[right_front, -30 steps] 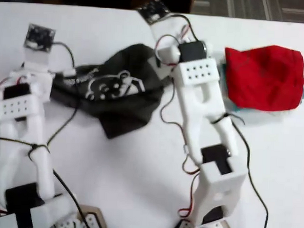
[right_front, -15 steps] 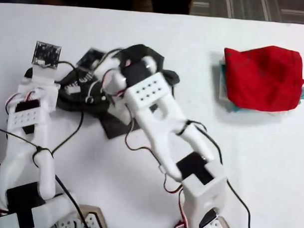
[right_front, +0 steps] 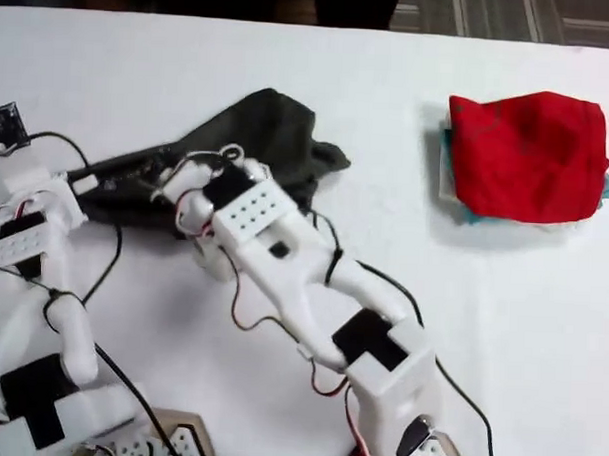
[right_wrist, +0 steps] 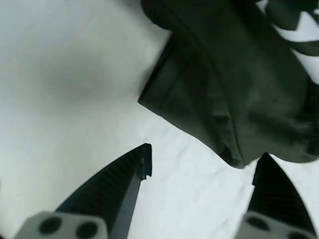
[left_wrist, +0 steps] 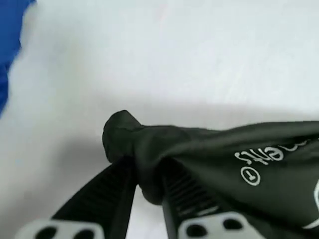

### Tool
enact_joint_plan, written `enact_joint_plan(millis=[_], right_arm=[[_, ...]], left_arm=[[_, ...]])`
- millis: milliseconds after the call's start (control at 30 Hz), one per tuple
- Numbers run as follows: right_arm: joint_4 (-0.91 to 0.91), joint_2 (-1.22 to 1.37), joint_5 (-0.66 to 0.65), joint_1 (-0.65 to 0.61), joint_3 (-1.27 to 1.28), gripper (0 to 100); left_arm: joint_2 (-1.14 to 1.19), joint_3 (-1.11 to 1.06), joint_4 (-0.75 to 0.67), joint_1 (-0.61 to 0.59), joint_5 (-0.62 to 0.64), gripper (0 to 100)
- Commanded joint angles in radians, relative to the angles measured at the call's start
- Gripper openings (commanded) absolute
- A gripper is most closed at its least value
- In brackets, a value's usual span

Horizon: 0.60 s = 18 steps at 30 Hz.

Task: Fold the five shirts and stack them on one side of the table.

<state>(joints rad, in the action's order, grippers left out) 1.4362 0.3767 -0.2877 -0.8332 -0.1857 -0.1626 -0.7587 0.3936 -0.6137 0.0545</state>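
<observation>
Black shirt (right_front: 263,137) with white print lies crumpled left of centre on the bench (right_front: 390,61). Left end effector (left_wrist: 143,169) pinches a bunched corner, right end effector (right_wrist: 204,162) hangs wide open over its edge.

Left end effector (left_wrist: 145,167) clamps closed, while the right end effector (right_wrist: 204,153) hangs spread wide.

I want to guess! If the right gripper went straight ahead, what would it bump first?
Probably the black shirt: its edge lies just ahead of the open right gripper, though depth is hard to judge.
</observation>
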Motion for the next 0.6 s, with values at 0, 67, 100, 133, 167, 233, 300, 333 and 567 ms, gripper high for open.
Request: enact_joint_plan(millis=[0, 67, 100, 133, 167, 233, 300, 333, 567], right_arm=[[-0.087, -0.004, 0.008, -0.041, 0.063, 27.8], [-0.151, -0.004, 0.008, -0.059, 0.114, 25.7], [-0.186, -0.004, 0.006, -0.061, 0.14, 25.8], [-0.219, -0.004, 0.006, -0.061, 0.163, 25.8], [-0.243, -0.004, 0.006, -0.059, 0.184, 25.7], [-0.285, -0.002, 0.005, -0.058, 0.213, 25.7], [-0.328, 0.002, 0.005, -0.056, 0.23, 25.5], [-0.348, 0.016, 0.005, -0.053, 0.23, 25.5], [-0.282, 0.179, 0.005, 0.016, 0.057, 25.5]], left_arm=[[0.068, 0.07, -0.012, -0.014, 0.02, 3], [0.117, 0.099, -0.011, -0.014, 0.02, 3], [0.138, 0.113, -0.011, -0.014, 0.02, 3], [0.152, 0.127, -0.008, -0.015, 0.02, 3], [0.16, 0.139, 0.006, -0.017, 0.02, 3], [0.169, 0.162, 0.041, -0.017, 0.02, 3], [0.17, 0.171, 0.063, -0.017, 0.02, 3], [0.17, 0.171, 0.063, -0.017, 0.02, 3], [0.167, 0.168, 0.064, -0.017, 0.021, 3]])
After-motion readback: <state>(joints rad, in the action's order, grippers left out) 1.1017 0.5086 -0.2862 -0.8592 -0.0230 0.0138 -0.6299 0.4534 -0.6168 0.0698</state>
